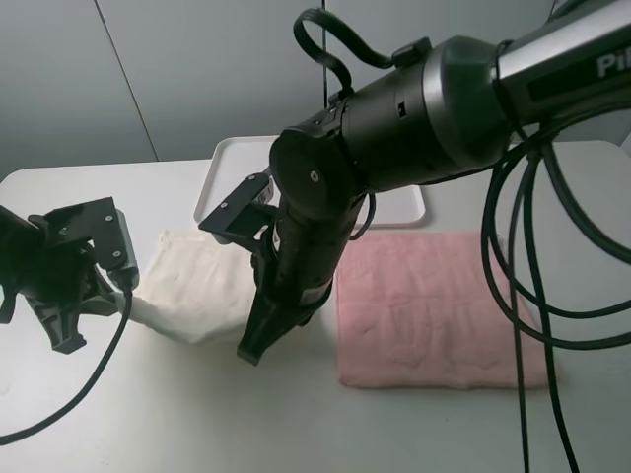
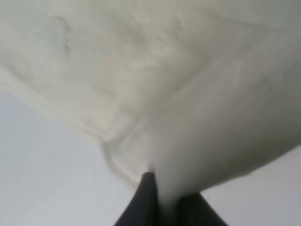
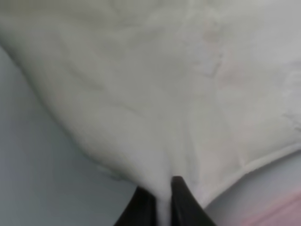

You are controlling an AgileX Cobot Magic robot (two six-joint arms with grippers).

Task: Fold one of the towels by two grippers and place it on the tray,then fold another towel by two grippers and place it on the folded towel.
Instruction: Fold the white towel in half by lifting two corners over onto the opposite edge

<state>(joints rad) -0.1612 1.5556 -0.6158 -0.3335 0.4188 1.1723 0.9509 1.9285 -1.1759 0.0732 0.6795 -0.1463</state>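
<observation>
The cream towel (image 1: 197, 281) lies rumpled on the table left of centre. At its left corner, my left gripper (image 1: 126, 293) is shut on the cloth, and the left wrist view shows a fold of cream towel (image 2: 155, 94) pinched between the black fingertips (image 2: 146, 197). My right gripper (image 1: 252, 347) reaches across the middle and is shut on the towel's near right edge, where cream towel (image 3: 141, 94) rises from between its fingertips (image 3: 178, 197). The pink towel (image 1: 434, 305) lies flat on the right. Behind the right arm, part of the white tray (image 1: 232, 163) shows.
The bulky right arm (image 1: 394, 118) and its looping black cables (image 1: 523, 276) cross over the tray and the pink towel. A cable (image 1: 89, 384) trails from the left gripper across the near left of the table. A sliver of pink towel (image 3: 282, 212) shows in the right wrist view.
</observation>
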